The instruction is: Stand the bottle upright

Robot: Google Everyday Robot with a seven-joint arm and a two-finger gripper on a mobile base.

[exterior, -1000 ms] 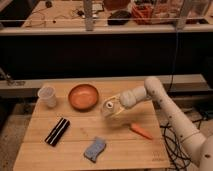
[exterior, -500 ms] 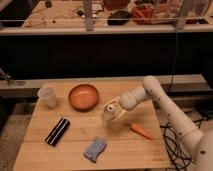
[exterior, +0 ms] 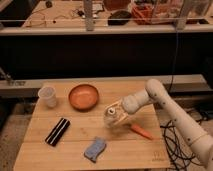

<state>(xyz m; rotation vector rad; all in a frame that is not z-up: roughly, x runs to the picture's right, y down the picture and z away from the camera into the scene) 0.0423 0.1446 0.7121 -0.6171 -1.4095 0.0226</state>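
Wooden table, white arm reaching over its middle, orange bowl close by. Just right of the bowl, gripper clamped on the bottle, roughly upright, low over the wood. Turned already, likely. Next: keep cap up, set down gently.

One bottle, one cup, one bowl, one black bar, one blue sponge, one carrot, one gripper at bottle.

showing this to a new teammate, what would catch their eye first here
The white arm reaching in from the right stands out first, its gripper at the small bottle near the middle of the wooden table. Next comes the orange bowl behind it to the left, with a pale cup at the table's left edge.
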